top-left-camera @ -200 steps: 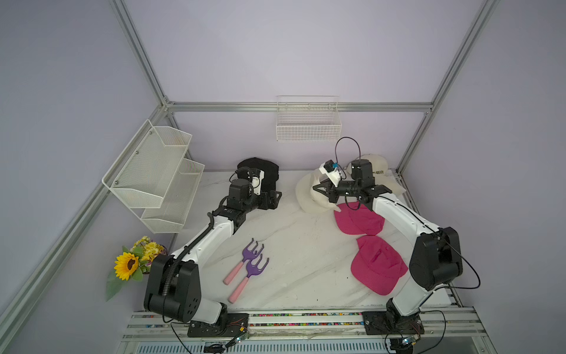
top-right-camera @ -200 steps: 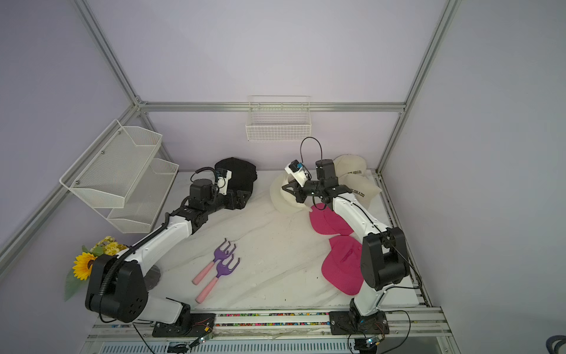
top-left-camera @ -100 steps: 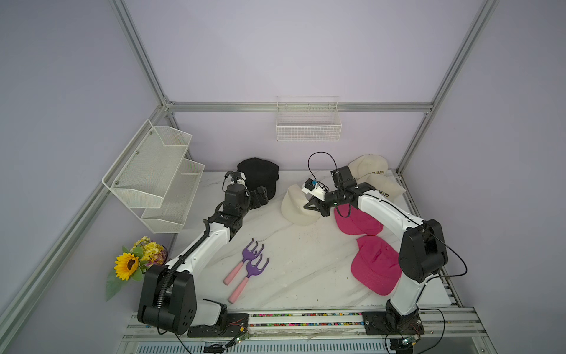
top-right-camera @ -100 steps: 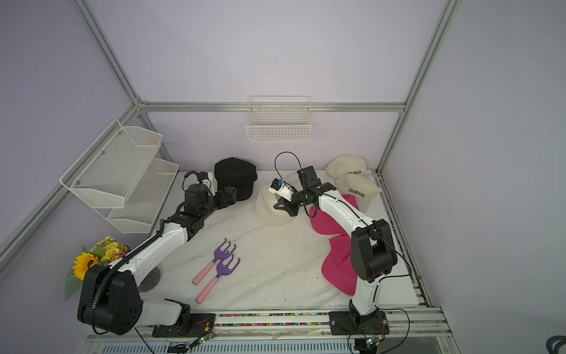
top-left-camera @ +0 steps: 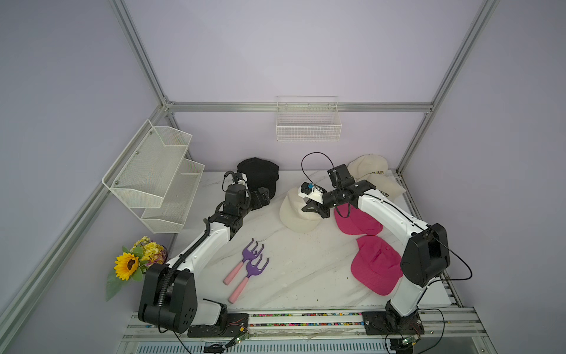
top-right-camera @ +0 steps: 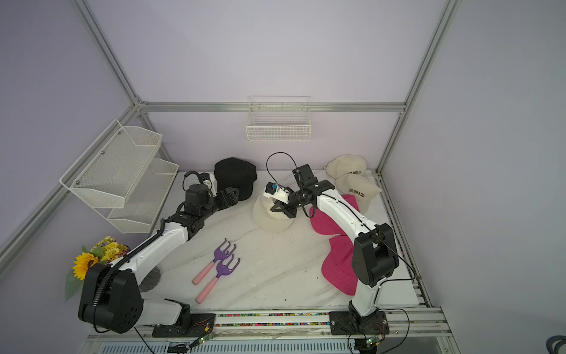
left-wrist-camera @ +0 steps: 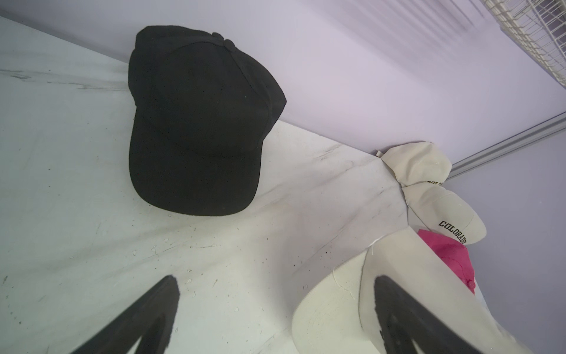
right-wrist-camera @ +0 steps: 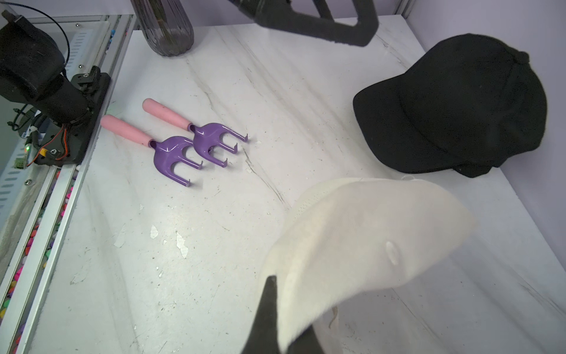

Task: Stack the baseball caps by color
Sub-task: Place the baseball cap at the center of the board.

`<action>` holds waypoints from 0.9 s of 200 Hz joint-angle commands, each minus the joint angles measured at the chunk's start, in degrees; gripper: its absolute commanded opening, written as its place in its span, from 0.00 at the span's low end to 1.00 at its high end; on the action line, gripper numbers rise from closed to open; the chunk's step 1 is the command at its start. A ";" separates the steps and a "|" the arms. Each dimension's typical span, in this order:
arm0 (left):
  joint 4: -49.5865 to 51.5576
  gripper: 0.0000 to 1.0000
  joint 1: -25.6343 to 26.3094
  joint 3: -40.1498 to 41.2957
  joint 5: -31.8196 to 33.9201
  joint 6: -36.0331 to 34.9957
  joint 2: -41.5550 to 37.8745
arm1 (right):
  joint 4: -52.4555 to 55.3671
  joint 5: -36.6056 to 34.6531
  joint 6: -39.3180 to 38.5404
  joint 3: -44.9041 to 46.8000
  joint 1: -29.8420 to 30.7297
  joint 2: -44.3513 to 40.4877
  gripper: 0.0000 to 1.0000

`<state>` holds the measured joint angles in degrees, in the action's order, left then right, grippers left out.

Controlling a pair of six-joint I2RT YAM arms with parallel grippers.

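My right gripper [top-left-camera: 312, 210] [right-wrist-camera: 284, 294] is shut on the edge of a cream cap [top-left-camera: 295, 211] [right-wrist-camera: 352, 239], which hangs over the middle back of the table. Two more cream caps [top-left-camera: 372, 176] [top-right-camera: 352, 180] with COLORADO lettering lie overlapped in the back right corner. Black caps [top-left-camera: 258, 176] [left-wrist-camera: 199, 122] sit stacked against the back wall. My left gripper [top-left-camera: 262, 197] [left-wrist-camera: 275, 280] is open just in front of that stack, holding nothing. One pink cap [top-left-camera: 355, 220] lies under my right arm and another pink cap [top-left-camera: 373, 266] nearer the front right.
Two purple hand rakes [top-left-camera: 245, 269] with pink handles lie at the front centre. A sunflower vase [top-left-camera: 134, 263] stands at the left edge. A white wire shelf [top-left-camera: 153, 174] hangs on the left wall and a wire basket [top-left-camera: 307, 122] on the back wall.
My right gripper carried the cream cap a little toward the front, near the middle. The left gripper drew back slightly from the black caps.
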<state>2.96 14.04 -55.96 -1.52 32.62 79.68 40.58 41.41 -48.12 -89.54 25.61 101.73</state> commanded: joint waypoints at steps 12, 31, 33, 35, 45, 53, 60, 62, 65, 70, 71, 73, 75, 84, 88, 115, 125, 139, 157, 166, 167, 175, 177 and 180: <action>0.61 1.00 -0.58 -2.22 -2.60 1.47 0.70 | 1.42 3.15 -5.89 1.78 0.37 -1.82 0.00; 0.39 1.00 -0.73 -2.69 -5.05 1.92 3.61 | 0.97 1.46 -6.89 2.70 0.32 -0.82 0.00; 0.38 1.00 -0.74 -2.80 -5.48 1.94 3.76 | 0.92 1.13 -6.90 2.68 0.19 -0.52 0.00; 0.23 1.00 -0.76 -2.78 -5.88 2.06 4.05 | 0.91 0.71 -6.90 2.65 0.22 -0.21 0.00; 0.03 1.00 -0.77 -3.29 -8.45 2.01 5.22 | 0.68 -1.37 -6.47 2.20 0.28 1.69 0.00; 0.11 1.00 -0.77 -3.74 -10.00 2.17 6.16 | 0.57 -3.22 -5.90 1.42 0.25 3.43 0.00; 0.37 1.00 -0.76 -4.06 -11.02 2.33 7.04 | 0.16 -5.43 -5.78 0.43 0.23 5.32 0.00; 0.49 1.00 -0.79 -4.24 -11.28 2.39 7.24 | -0.22 -6.20 -5.63 0.18 0.23 5.69 0.00; 0.60 1.00 -0.77 -4.38 -11.61 2.48 7.57 | -0.93 -7.22 -5.02 -0.21 0.30 6.19 0.00; 0.84 1.00 -0.78 -4.53 -11.96 2.53 8.03 | -2.45 -8.80 -4.21 -0.68 0.31 7.03 0.00; 0.83 1.00 -0.82 -4.61 -12.08 2.58 8.12 | -2.75 -9.06 -4.15 -0.79 0.27 7.19 0.00; 0.97 1.00 -0.78 -4.66 -12.23 2.57 8.32 | -3.30 -9.66 -4.04 -0.92 0.24 7.50 0.00; 1.05 1.00 -0.80 -4.63 -12.35 2.59 8.41 | -3.86 -10.16 -4.12 -1.08 0.19 7.69 0.00; 1.18 1.00 -0.84 -4.60 -12.79 2.73 9.01 | -6.58 -12.31 -4.35 -1.88 0.08 8.49 0.00; 1.25 1.00 -0.81 -4.50 -13.03 2.78 9.19 | -7.99 -13.27 -4.29 -2.16 -0.01 8.88 0.00; 1.61 1.00 -0.84 -4.24 -14.32 2.96 10.53 | -16.99 -20.38 -2.38 -5.83 -0.16 11.77 0.04; 1.77 1.00 -0.83 -4.24 -14.80 3.04 11.05 | -22.03 -23.31 0.00 -6.01 -0.18 11.97 0.16; 1.69 1.00 -0.83 -4.18 -15.68 3.26 11.72 | -30.21 -25.91 3.57 -4.18 -0.21 10.72 0.42; 1.02 1.00 -0.85 -3.90 -17.23 3.97 12.79 | -40.62 -26.26 7.59 1.03 -0.19 6.10 0.97; 0.46 1.00 -0.81 -3.62 -18.15 4.30 13.32 | -45.75 -26.29 9.72 4.90 -0.16 3.01 0.97; 0.33 1.00 -0.83 -3.62 -18.25 4.34 13.40 | -46.37 -26.38 10.07 5.34 -0.18 2.67 0.97; -0.34 1.00 -0.82 -3.37 -19.13 4.33 13.93 | -51.33 -28.09 12.92 9.16 -0.19 -0.13 0.97; -0.51 1.00 -0.85 -3.45 -19.44 4.26 14.06 | -53.02 -28.61 13.83 10.14 -0.18 -0.90 0.97; -0.71 1.00 -0.81 -3.53 -19.76 4.22 14.28 | -55.40 -29.57 15.34 11.61 -0.20 -1.96 0.97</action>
<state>5.19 13.52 -58.54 -17.39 35.70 92.82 6.20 17.06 -43.07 -85.80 25.52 109.12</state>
